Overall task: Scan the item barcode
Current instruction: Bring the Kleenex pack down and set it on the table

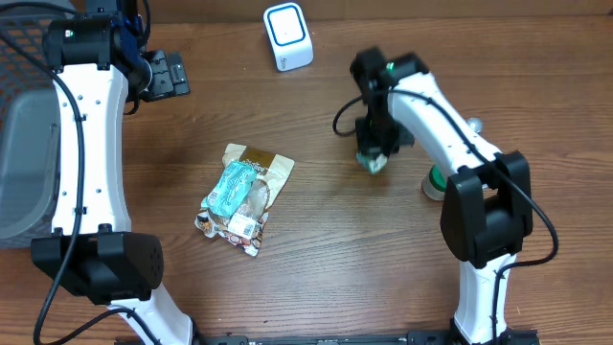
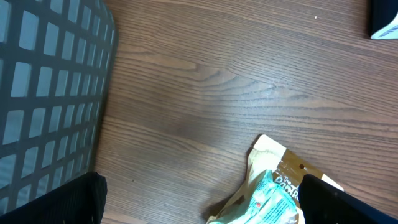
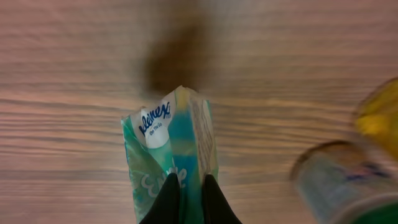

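My right gripper (image 1: 374,149) is shut on a teal-and-white Kleenex tissue pack (image 1: 373,161), which hangs just above the wood to the right of centre. In the right wrist view the pack (image 3: 168,143) points away from the right gripper (image 3: 189,202), pinched at its near end by both black fingertips (image 3: 168,202). No barcode shows on it. The white scanner (image 1: 288,36) stands at the table's back edge, left of and beyond the pack. At the back left, my left gripper (image 1: 163,75) stands wide open with nothing in it; in its own view the left gripper (image 2: 202,208) hovers over bare wood.
A pile of snack packets (image 1: 244,196) lies left of centre, and its brown bag (image 2: 277,186) shows by my left gripper's right finger. A grey mesh basket (image 1: 24,163) fills the left edge. Near my right arm stands a green-rimmed can (image 1: 436,182).
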Tool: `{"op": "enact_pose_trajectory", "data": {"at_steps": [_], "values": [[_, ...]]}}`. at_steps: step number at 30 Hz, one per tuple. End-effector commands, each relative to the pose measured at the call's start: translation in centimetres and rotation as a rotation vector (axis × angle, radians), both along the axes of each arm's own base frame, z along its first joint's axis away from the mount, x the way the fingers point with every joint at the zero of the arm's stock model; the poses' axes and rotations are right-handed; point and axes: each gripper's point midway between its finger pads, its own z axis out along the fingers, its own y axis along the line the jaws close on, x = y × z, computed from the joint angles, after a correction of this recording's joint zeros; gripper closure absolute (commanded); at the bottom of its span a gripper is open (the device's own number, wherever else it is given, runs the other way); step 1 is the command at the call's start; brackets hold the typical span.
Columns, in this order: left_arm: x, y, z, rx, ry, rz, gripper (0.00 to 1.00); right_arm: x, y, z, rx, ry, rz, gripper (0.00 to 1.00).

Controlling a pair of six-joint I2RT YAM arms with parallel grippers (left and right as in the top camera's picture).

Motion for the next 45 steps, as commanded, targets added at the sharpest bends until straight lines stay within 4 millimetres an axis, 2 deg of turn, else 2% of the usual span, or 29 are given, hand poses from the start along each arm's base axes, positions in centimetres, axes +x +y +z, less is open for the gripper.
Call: {"op": "enact_pose_trajectory", "data": {"at_steps": [1, 3, 6, 7, 13, 15, 18, 21, 23, 25, 27, 28, 30, 37, 38, 41, 43, 45], "values": [[0.0, -0.1, 1.0, -0.001, -0.029, 0.007, 0.00, -1.9, -0.1, -1.8, 0.013, 0.053, -0.018, 0.96], [0.0, -0.1, 1.0, -0.001, -0.029, 0.007, 0.01, -3.1, -0.6, -3.0, -0.001, 0.089, -0.019, 0.96], [0.0, -0.1, 1.0, -0.001, -0.029, 0.007, 0.00, -3.8, -1.3, -3.6, -0.034, 0.107, -0.030, 0.95], [0.0, -0.1, 1.0, -0.001, -0.029, 0.007, 0.00, -3.7, -1.7, -3.6, -0.057, 0.099, -0.033, 0.91], [0.0, -0.1, 1.0, -0.001, -0.029, 0.007, 0.00, -3.0, -1.7, -3.7, -0.061, 0.070, -0.031, 0.41], [0.0, -0.1, 1.0, -0.001, -0.029, 0.007, 0.00, -2.2, -1.9, -3.4, -0.077, 0.037, -0.028, 0.37], [0.0, -0.1, 1.0, -0.001, -0.029, 0.007, 0.00, -0.9, -1.4, -1.8, -0.069, -0.014, -0.046, 0.32], [0.0, -0.1, 1.0, -0.001, -0.029, 0.007, 0.00, 1.0, -0.2, 1.7, -0.028, -0.103, -0.065, 0.26], [0.0, -0.1, 1.0, -0.001, -0.029, 0.007, 0.01, 1.7, 0.4, 3.3, -0.005, -0.140, -0.068, 0.25], [0.0, -0.1, 1.0, -0.001, -0.029, 0.007, 0.00, 1.9, 2.2, 4.3, 0.081, -0.153, -0.061, 0.25], [0.0, -0.1, 1.0, -0.001, -0.029, 0.007, 0.00, 1.7, 4.1, 4.4, 0.172, -0.133, -0.054, 0.25], [0.0, -0.1, 1.0, -0.001, -0.029, 0.007, 0.01, 1.4, 5.4, 4.1, 0.228, -0.114, -0.045, 0.26], [0.0, -0.1, 1.0, -0.001, -0.029, 0.007, 0.01, 1.0, 6.5, 3.4, 0.256, -0.104, -0.028, 0.27], [0.0, -0.1, 1.0, -0.001, -0.029, 0.007, 0.00, -1.0, 8.2, 0.4, 0.248, -0.076, 0.027, 0.26], [0.0, -0.1, 1.0, -0.001, -0.029, 0.007, 0.00, -1.5, 8.6, -0.6, 0.247, -0.071, 0.040, 0.26], [0.0, -0.1, 1.0, -0.001, -0.029, 0.007, 0.00, -2.1, 8.7, -2.1, 0.244, -0.063, 0.049, 0.25], [0.0, -0.1, 1.0, -0.001, -0.029, 0.007, 0.00, -2.9, 8.5, -3.5, 0.236, -0.048, 0.016, 0.18], [0.0, -0.1, 1.0, -0.001, -0.029, 0.007, 0.00, -3.5, 8.1, -4.7, 0.227, -0.034, -0.004, 0.16]]}}
